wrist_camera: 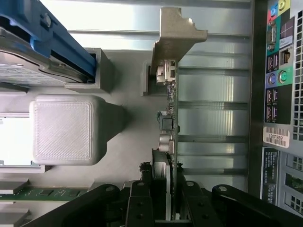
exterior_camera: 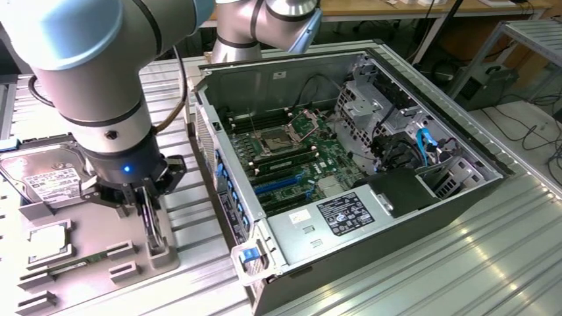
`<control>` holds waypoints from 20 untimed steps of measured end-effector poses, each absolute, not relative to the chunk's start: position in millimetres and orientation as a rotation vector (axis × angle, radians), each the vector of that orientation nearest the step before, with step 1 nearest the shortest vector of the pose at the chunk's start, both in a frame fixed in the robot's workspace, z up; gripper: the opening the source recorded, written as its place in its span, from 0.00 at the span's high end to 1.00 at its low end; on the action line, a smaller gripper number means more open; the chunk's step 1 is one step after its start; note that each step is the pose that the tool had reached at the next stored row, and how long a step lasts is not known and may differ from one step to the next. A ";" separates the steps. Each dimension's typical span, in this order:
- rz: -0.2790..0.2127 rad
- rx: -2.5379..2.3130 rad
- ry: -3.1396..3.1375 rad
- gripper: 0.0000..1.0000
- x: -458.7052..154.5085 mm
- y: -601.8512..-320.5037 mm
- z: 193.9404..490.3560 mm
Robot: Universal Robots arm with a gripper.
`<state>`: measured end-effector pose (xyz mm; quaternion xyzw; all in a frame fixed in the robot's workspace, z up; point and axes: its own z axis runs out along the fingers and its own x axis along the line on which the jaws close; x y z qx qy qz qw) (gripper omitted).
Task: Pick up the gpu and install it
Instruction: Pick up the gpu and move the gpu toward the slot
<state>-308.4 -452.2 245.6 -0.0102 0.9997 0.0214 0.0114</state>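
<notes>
**Item:** gpu [exterior_camera: 156, 236] [wrist_camera: 169, 118], 1 pc. Stands on edge in a slot of the grey fixture tray [exterior_camera: 88, 224], at the tray's edge nearest the pc case [exterior_camera: 290, 72]. Silver end bracket [wrist_camera: 177, 35] at one end.
**Gripper** [exterior_camera: 145, 204] [wrist_camera: 163, 189]: directly over the card. Fingers [wrist_camera: 141, 203] pinch the gpu's upper edge, one per face.
**Also on tray:** hard drive [exterior_camera: 44, 174] w/ white label, at far corner, well apart from the card.
**Carrier:** tray and case both sit on ribbed metal table [exterior_camera: 491, 263]; case lies open, side panel off.

Thin green gpu [wrist_camera: 171, 118] with silvery bracket stands edgewise on grey fixture [wrist_camera: 130, 156].
</notes>
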 end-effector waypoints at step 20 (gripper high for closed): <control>0.067 -0.032 3.118 0.72 -308.4 -451.9 304.1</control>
